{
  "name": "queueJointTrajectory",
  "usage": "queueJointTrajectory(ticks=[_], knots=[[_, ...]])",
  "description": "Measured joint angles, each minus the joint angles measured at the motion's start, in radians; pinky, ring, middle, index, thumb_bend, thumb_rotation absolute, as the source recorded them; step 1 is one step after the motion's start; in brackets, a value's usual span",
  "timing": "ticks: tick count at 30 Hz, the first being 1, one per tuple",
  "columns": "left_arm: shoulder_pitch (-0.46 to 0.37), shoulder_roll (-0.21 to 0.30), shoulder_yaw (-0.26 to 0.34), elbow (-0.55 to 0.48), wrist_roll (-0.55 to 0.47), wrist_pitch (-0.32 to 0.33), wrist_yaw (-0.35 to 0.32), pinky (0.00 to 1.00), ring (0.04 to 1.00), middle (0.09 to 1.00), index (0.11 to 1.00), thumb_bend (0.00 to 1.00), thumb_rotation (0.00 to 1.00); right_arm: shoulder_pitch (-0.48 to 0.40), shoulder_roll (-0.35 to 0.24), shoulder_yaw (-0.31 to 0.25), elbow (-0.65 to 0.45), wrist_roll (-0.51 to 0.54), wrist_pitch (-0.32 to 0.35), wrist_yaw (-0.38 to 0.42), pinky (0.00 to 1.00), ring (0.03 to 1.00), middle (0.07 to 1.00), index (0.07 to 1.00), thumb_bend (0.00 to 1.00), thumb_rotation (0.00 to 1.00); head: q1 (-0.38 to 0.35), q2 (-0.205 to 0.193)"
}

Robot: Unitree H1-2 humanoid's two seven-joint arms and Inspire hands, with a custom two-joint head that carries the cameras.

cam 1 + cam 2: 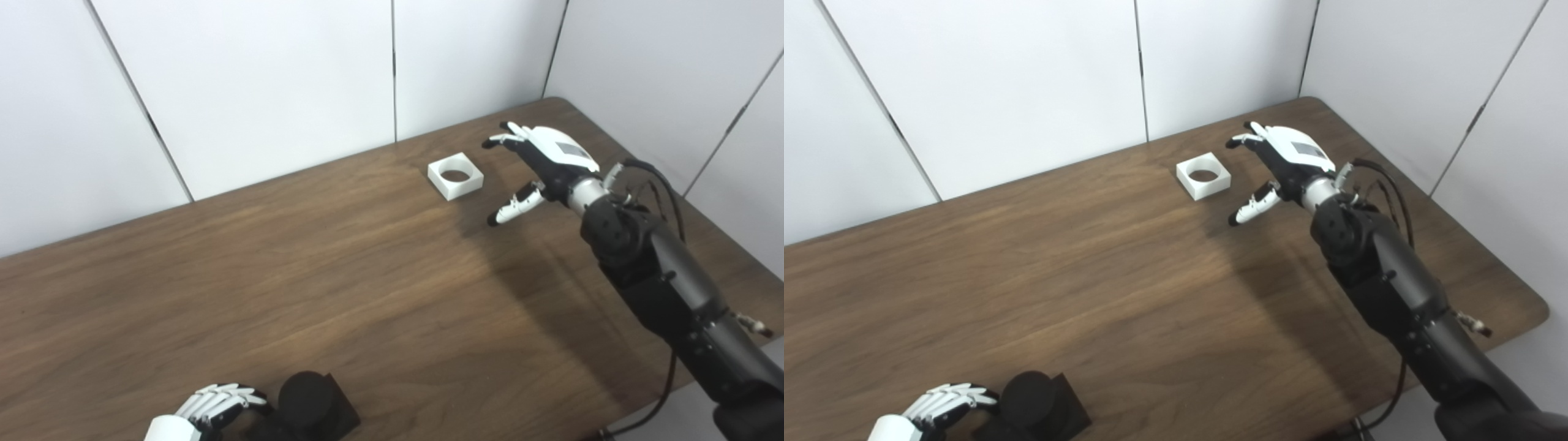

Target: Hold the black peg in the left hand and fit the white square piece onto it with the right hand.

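Fingers of right hand spread, held near white square piece; left hand curled at black peg, grip unclear.

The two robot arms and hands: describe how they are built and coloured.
The right hand has a white shell on its back bearing a small grey rectangular patch, a black palm, and white fingers with black tips. A silver wrist cuff joins it to the bulky black and dark grey right arm, with thin black cables looping beside it. The left hand shows white fingers over black parts.
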Motion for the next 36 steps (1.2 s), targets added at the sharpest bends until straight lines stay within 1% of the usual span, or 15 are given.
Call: queueJointTrajectory(ticks=[7, 10, 15, 21, 29, 34, 36], knots=[[0.001, -0.001, 0.000, 0.003, 0.003, -0.006, 0.003, 0.79, 0.750, 0.695, 0.490, 0.52, 0.05, -0.068, -0.009, 0.026, 0.106, -0.001, -0.041, -0.007, 1.00, 1.000, 0.979, 0.830, 0.90, 0.18, 0.014, -0.002], [0.003, -0.001, 0.002, 0.003, 0.004, -0.008, 0.007, 0.78, 0.752, 0.697, 0.490, 0.52, 0.05, -0.085, -0.011, 0.041, 0.128, -0.007, -0.050, -0.010, 1.00, 1.000, 0.980, 0.836, 0.89, 0.17, 0.015, -0.002], [0.004, -0.001, 0.003, 0.003, 0.006, -0.009, 0.007, 0.78, 0.753, 0.698, 0.490, 0.52, 0.05, -0.119, -0.014, 0.074, 0.169, -0.023, -0.060, -0.011, 1.00, 1.000, 0.977, 0.843, 0.87, 0.18, 0.025, -0.003], [0.006, -0.002, 0.004, 0.003, 0.007, -0.009, 0.007, 0.79, 0.752, 0.699, 0.491, 0.51, 0.05, -0.174, -0.020, 0.126, 0.259, -0.052, -0.078, -0.013, 1.00, 1.000, 0.969, 0.844, 0.87, 0.18, 0.029, -0.003], [0.009, -0.005, 0.005, 0.003, 0.013, -0.009, 0.008, 0.78, 0.753, 0.700, 0.490, 0.51, 0.05, -0.247, -0.025, 0.195, 0.358, -0.080, -0.099, -0.004, 1.00, 1.000, 0.961, 0.852, 0.86, 0.22, 0.038, 0.002], [0.011, -0.007, 0.008, 0.002, 0.016, -0.009, 0.007, 0.78, 0.753, 0.700, 0.490, 0.51, 0.05, -0.286, -0.030, 0.232, 0.412, -0.093, -0.136, -0.001, 1.00, 1.000, 0.952, 0.844, 0.86, 0.21, 0.038, 0.003], [0.012, -0.009, 0.008, 0.001, 0.020, -0.009, 0.007, 0.78, 0.751, 0.699, 0.490, 0.52, 0.05, -0.300, -0.030, 0.250, 0.443, -0.097, -0.140, 0.000, 1.00, 1.000, 0.950, 0.844, 0.86, 0.21, 0.040, 0.006]])
